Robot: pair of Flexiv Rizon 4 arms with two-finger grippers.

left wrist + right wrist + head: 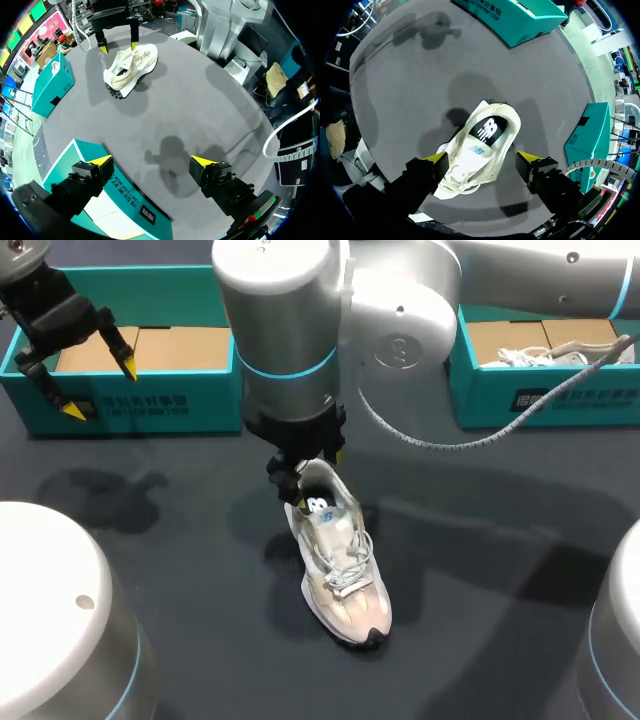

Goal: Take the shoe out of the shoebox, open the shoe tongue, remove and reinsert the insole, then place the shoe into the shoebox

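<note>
One white shoe (338, 560) lies mid-counter. Two teal boxes with black writing line the far edge: left shoebox (160, 405), right shoebox (600, 400). The right gripper (481, 157) is spread above the shoe. The left gripper (100, 388) is spread over the left shoebox.

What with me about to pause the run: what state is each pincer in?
Left pincer: open, holding nothing.
Right pincer: open, the shoe below its fingers, not clamped.

Dark grey table (480, 570). At the far right side, a teal box (490, 390) with a white shoe (525, 357) lying inside.
</note>
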